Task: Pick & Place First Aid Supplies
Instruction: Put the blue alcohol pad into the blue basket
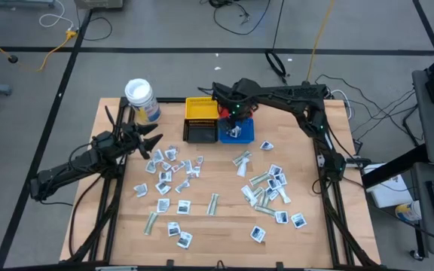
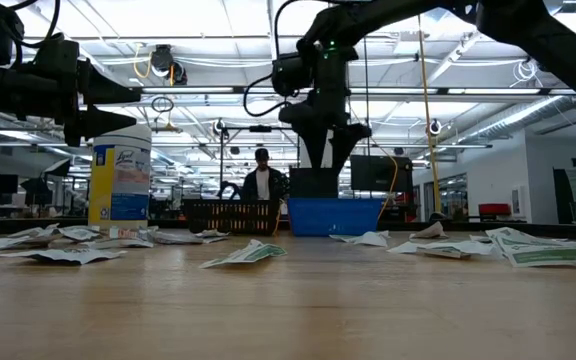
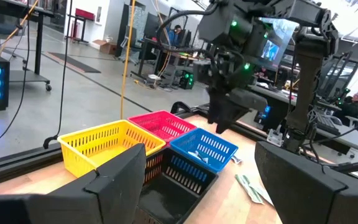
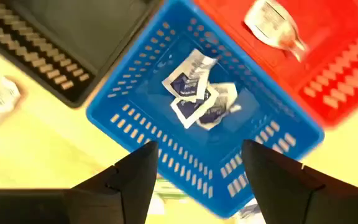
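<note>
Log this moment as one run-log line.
right gripper: open above blue bin, packets inside | left gripper: open, waiting beside jar | packets on table: many remain

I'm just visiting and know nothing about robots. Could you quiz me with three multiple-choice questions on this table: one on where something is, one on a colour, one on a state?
1. Where does the right gripper hover?
A. Over the blue bin
B. Over the round jar
C. Over the table's near edge

2. What colour is the bin holding the three dark-marked packets?
A. Yellow
B. Black
C. Blue

3. How is the left gripper?
A. Shut on a packet
B. Open, holding nothing
C. Shut on a bin

Answers: 1 A, the high view shows it above the blue bin. 2 C, the right wrist view looks down on them in it. 3 B, its fingers stand apart beside the scattered packets.
</note>
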